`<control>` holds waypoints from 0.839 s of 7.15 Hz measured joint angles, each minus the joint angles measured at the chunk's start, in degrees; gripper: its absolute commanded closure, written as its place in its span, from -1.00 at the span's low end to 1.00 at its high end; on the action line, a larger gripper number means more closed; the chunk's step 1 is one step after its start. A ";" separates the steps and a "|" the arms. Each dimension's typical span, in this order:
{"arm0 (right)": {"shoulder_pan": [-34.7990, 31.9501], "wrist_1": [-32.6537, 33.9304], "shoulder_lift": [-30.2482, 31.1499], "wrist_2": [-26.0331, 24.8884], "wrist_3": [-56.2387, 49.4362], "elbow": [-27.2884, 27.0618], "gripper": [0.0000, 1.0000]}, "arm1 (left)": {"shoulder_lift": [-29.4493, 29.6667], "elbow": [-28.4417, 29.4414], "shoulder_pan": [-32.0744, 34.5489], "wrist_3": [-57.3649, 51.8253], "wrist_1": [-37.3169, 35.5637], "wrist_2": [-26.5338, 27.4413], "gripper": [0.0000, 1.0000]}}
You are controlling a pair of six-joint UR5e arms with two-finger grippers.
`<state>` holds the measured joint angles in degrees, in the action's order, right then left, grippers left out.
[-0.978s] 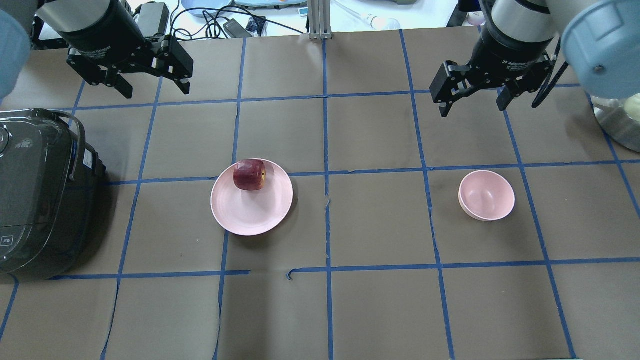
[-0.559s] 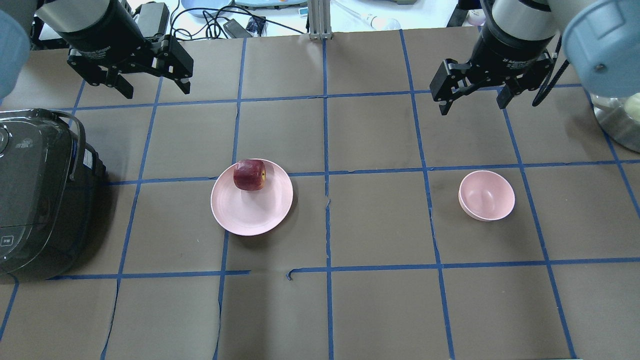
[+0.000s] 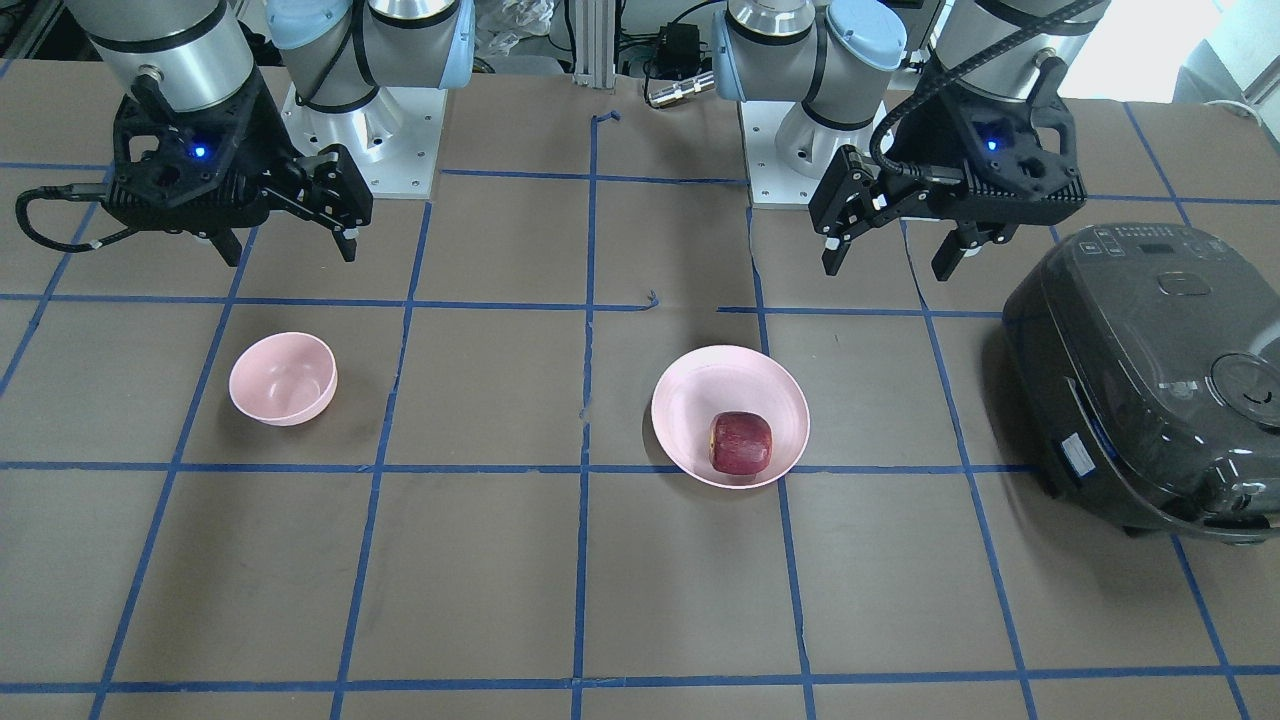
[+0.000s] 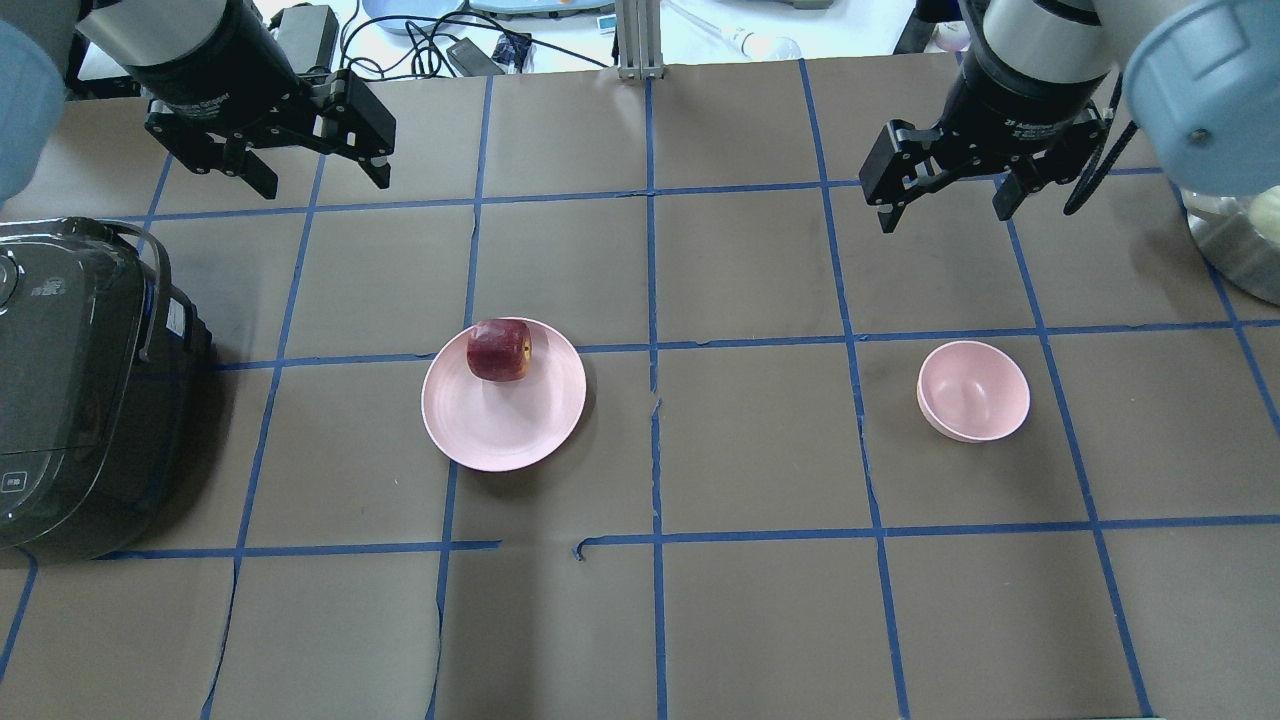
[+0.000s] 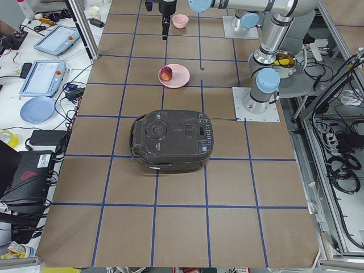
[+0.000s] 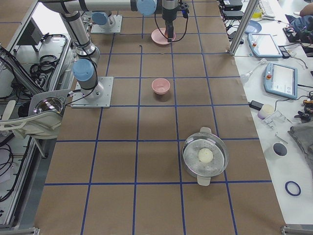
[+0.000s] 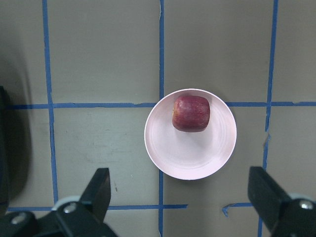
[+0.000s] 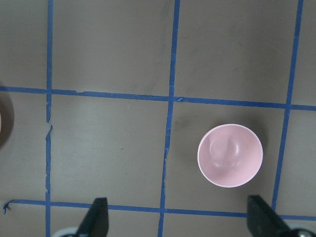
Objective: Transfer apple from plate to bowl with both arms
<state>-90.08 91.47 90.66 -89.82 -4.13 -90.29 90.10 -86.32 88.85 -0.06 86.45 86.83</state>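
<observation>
The table cover [image 4: 760,440] looks like matt brown paper, faintly scuffed, and it is crossed by smooth blue tape [image 4: 651,300] that is torn in spots. The plate [image 4: 500,430] and the bowl [image 4: 975,390] are smooth pale pink, seemingly plastic, with a soft satin finish. The apple [image 4: 499,350] has dull, streaked red skin. The rice cooker [image 3: 1140,370] is dark glossy plastic and catches reflections. The left gripper [image 4: 325,187] and the right gripper [image 4: 944,219] are matt black. The right arm [image 3: 165,40] shows satin silver metal. The steel pot [image 6: 184,157] is shiny metal.
</observation>
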 measured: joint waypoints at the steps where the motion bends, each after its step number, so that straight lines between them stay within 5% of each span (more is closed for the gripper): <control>1: 0.04 0.02 -0.04 0.00 0.02 -0.03 -1.00 | -0.08 0.00 0.00 -0.06 0.05 -0.01 -1.00; 6: 0.09 0.16 -0.01 -0.79 0.00 -0.05 -1.00 | 0.30 -0.01 -0.48 -0.29 -0.02 0.21 -1.00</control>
<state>-89.99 91.64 90.65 -90.62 -4.13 -90.34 90.40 -86.32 88.37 -0.35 86.43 87.04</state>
